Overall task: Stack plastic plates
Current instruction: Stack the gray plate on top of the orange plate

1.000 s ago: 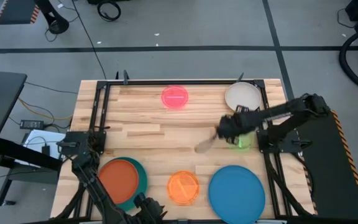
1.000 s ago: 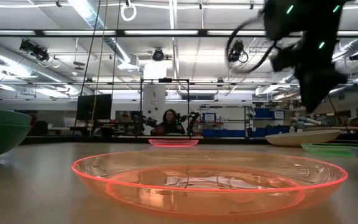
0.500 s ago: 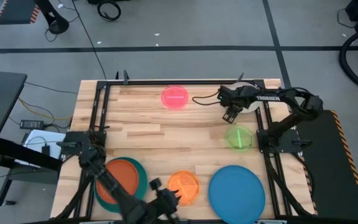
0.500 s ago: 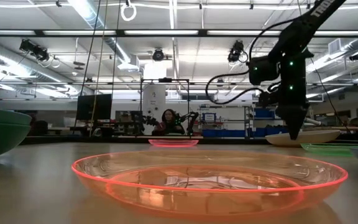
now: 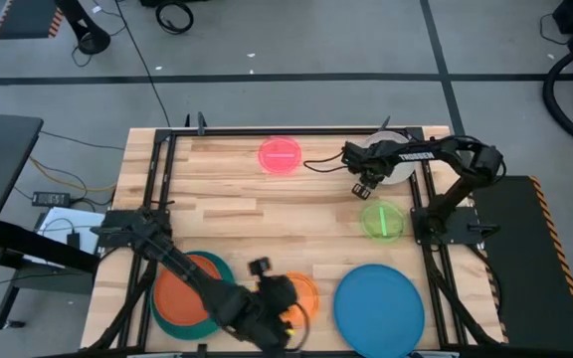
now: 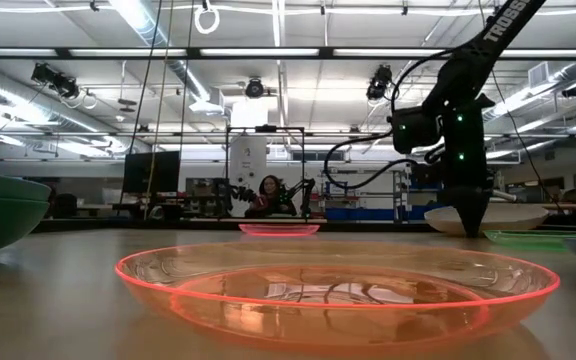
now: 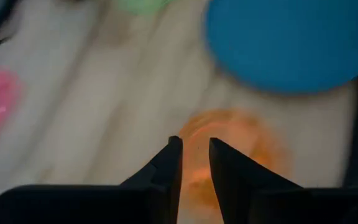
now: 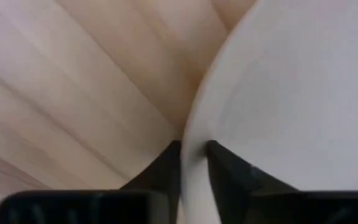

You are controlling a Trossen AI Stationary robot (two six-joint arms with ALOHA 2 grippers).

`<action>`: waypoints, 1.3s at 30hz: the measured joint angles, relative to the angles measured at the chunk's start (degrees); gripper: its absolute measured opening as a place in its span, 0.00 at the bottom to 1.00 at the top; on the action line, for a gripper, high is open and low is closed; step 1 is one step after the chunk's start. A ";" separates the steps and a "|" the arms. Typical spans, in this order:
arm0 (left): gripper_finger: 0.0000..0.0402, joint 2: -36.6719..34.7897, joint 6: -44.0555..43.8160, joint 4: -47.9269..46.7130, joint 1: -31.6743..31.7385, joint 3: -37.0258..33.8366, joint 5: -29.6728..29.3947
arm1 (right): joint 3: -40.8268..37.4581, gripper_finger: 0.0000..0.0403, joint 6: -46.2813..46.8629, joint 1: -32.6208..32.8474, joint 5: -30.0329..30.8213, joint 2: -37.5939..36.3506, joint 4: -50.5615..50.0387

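My right gripper [image 5: 363, 187] points down at the beige plate [image 5: 391, 142] at the table's far right. Its fingers, a narrow gap apart, stand on either side of the plate's rim. My left gripper [image 5: 288, 303] is narrowly open and empty. It hovers over the small orange plate [image 5: 309, 293] at the near edge. The orange-red plate [image 5: 179, 291] lies on the teal plate [image 5: 222, 270] at near left. The blue plate [image 5: 379, 308], small green plate [image 5: 382, 220] and pink plate [image 5: 281, 155] lie flat on the table. The purple and large green plates are out of view. My right gripper comes at the beige plate from above, at its rim [image 8: 194, 134] on the side toward the table's middle. One finger [image 8: 169, 158] is outside the rim and one [image 8: 219, 162] inside. The plate lies flat on the table. I cannot tell whether the fingers touch it.
A black frame rail [image 5: 157, 189] runs along the table's left side and another [image 5: 428, 199] along its right. Bare wood lies in the table's middle [image 5: 257, 219]. A person [image 6: 271, 195] sits far behind the table in the low view.
My right gripper has gone from the table's middle right toward the far edge. It has then come down at the beige plate's rim. My left arm has swung away from the near edge and slightly to the right. Its gripper is now over the small orange plate.
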 joint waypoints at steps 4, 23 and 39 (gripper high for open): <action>0.17 -0.85 -13.25 -12.26 -3.34 0.00 -4.87 | -0.15 0.04 -0.58 0.44 1.67 -1.90 1.14; 0.13 -21.81 -5.36 29.63 -1.98 -45.23 2.84 | 12.96 0.03 7.30 39.70 -17.39 -12.11 -8.60; 0.47 -32.58 30.11 72.93 15.48 -68.52 34.53 | 31.01 0.03 8.18 61.05 -34.16 -2.28 -5.97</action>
